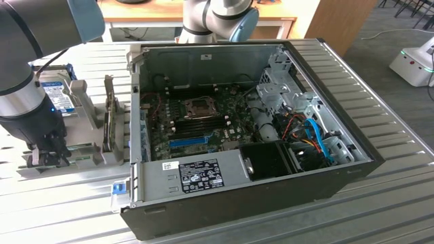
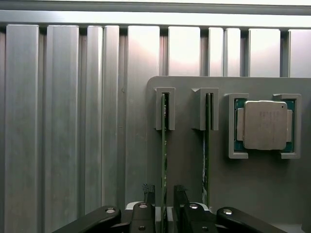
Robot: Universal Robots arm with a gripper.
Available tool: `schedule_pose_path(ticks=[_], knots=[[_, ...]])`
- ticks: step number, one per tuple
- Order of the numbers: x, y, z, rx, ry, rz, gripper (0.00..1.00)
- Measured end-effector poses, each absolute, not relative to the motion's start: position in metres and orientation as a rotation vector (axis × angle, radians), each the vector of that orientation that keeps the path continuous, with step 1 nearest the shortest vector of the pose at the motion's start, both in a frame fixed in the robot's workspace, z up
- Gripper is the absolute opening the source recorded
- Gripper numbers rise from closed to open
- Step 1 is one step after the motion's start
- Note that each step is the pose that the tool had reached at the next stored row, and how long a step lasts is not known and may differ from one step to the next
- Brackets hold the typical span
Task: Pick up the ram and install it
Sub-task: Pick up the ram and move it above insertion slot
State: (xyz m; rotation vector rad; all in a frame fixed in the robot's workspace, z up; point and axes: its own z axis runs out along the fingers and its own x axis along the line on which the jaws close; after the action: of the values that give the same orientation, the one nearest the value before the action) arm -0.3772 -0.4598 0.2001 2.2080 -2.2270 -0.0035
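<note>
The claw [image 2: 164,192] is hanging with jaws apart, straddling the ram [image 2: 164,141] — it is sitting edge-on in the grey holder [image 2: 262,187], between the jaws — not gripped, not lifted, installing not begun

Silver-grey tubes make up the Universal Robots arm [image 1: 20,76], with pale blue caps [image 1: 244,25] over its joints. Nearer the tool the casing turns black, ending in a black gripper [image 2: 164,190] with paired link bars, round silver screw heads [image 2: 193,206] and ridged fingertips [image 2: 148,188].
</note>
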Motion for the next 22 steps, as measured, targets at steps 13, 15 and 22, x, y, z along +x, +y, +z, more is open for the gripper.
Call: schedule_pose_path(ticks=[13, 15, 22], knots=[[-0.3753, -0.4598, 0.2001, 2.208, -2.227, -0.003, 0.29], [-0.3753, -0.4598, 0.2, 2.208, -2.227, -0.004, 0.29], [-0.3753, -0.4598, 0.2, 2.208, -2.227, -0.004, 0.37]])
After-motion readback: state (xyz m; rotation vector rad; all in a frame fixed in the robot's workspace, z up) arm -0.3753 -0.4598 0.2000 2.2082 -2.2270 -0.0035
